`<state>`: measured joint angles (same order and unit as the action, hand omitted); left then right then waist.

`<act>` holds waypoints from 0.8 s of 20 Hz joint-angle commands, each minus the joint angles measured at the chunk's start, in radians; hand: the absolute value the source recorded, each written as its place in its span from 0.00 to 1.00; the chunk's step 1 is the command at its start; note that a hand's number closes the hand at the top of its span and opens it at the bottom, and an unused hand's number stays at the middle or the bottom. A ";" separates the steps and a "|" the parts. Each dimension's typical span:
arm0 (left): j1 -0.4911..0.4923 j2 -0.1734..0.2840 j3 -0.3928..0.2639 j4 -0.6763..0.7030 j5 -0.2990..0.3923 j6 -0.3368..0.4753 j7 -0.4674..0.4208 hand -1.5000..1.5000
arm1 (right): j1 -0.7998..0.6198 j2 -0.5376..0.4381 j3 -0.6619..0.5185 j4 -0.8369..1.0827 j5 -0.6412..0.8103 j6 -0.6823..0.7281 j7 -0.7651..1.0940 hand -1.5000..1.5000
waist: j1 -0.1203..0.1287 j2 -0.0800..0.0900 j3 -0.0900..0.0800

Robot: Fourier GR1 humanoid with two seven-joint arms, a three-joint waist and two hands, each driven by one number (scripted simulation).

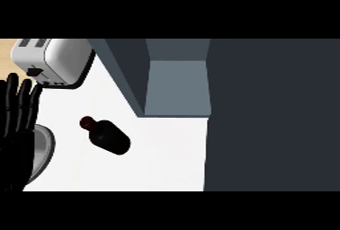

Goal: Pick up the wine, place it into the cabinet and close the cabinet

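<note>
The left robot hand [16,134] rests at the view's left edge, fingers straight and spread, holding nothing; the right robot hand is out of view. Past it, the wine [106,134] sits untouched on the white desk [166,157], seemingly upright, neck toward the toaster [56,58]. Farther on, the cabinet [176,81] stands open. So nothing is done yet: picking up, placing inside and closing all remain.

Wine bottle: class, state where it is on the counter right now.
In the head view the wine bottle stands on the white counter, left of centre, below the open cabinet and toaster, just right of the resting left hand.
</note>
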<state>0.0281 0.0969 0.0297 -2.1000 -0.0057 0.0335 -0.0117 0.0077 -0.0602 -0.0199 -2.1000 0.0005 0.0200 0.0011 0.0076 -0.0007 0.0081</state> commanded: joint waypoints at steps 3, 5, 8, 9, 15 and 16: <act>-0.174 -0.070 -0.077 0.107 -0.176 0.145 0.137 0.00 | 0.071 0.043 0.064 -0.068 0.052 -0.025 -0.005 0.00 | -0.019 0.000 -0.008; -0.265 -0.094 -0.131 0.275 -0.265 0.278 0.074 0.00 | 0.113 0.025 0.046 -0.075 0.024 0.006 -0.032 0.00 | -0.036 0.003 -0.007; -0.307 -0.096 -0.125 0.276 -0.089 0.340 0.263 0.00 | 0.115 -0.005 0.224 -0.107 -0.092 0.166 0.087 0.00 | -0.052 0.003 -0.007; -0.379 -0.096 -0.134 0.302 -0.106 0.391 0.315 0.00 | 0.124 -0.021 0.227 -0.150 -0.094 0.171 0.117 0.00 | -0.058 0.001 -0.007; -0.540 -0.097 -0.345 0.272 -0.245 0.644 0.550 0.00 | 0.171 -0.050 0.224 -0.365 -0.152 0.135 0.307 0.00 | -0.025 -0.003 -0.007; -0.522 -0.097 -0.381 0.277 -0.242 0.687 0.554 0.00 | 0.221 -0.057 0.240 -0.395 -0.159 0.154 0.292 0.00 | -0.025 -0.003 -0.007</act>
<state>-0.3612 -0.0004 -0.2729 -1.8535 -0.1951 0.6039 0.4340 0.1954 -0.0992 0.2016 -2.3854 -0.1268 0.1717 0.2023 -0.0218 -0.0074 -0.0022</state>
